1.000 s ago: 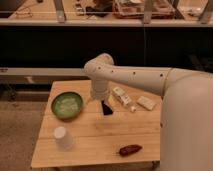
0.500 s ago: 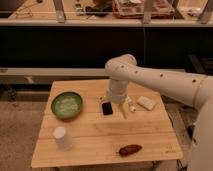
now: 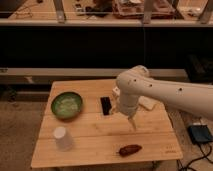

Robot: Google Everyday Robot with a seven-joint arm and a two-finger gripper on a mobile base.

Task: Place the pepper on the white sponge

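Partly hidden white sponge (image 3: 148, 104) behind the arm (image 3: 165, 92), gripper (image 3: 132, 123) hanging near pepper (image 3: 130, 149), apart, its jaws open.

One raised view, angled down at table (image 3: 95, 142), moderately near, claw (image 3: 132, 123) above its middle

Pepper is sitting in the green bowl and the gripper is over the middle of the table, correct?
Not quite. The camera view shows the pepper lying on the table near its front edge, not in the green bowl. The gripper is over the middle of the table, as you say.
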